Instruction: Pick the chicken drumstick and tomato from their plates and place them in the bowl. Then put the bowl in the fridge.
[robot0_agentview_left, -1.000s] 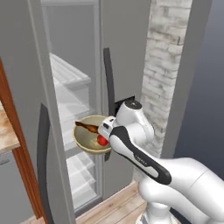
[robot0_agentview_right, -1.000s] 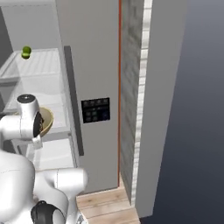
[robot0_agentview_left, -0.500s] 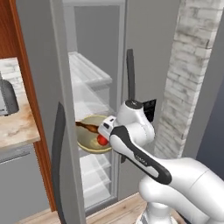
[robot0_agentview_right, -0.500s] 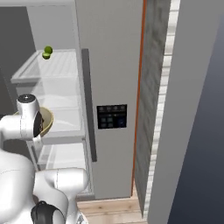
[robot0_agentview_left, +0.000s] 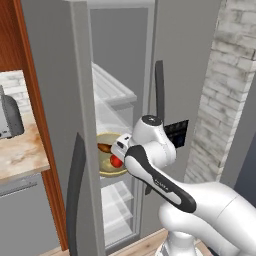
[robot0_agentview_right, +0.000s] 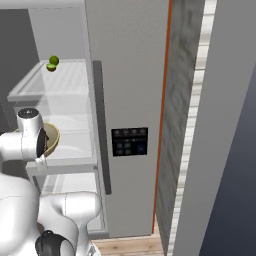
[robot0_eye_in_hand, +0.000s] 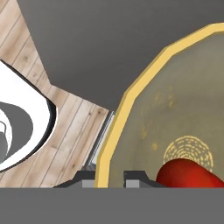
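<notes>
Gripper (robot0_eye_in_hand: 110, 177) clamped on the yellow rim of the bowl (robot0_agentview_left: 106, 169), 1 finger tip on each side of the rim; bowl carried level in the gap between the 2 fridge (robot0_agentview_left: 120, 90) doors, in front of the glass shelves; chicken drumstick (robot0_agentview_left: 104, 148) lying flat inside it, long axis running toward the left door; tomato (robot0_agentview_left: 116, 161) just beside it, nearer the arm.
</notes>
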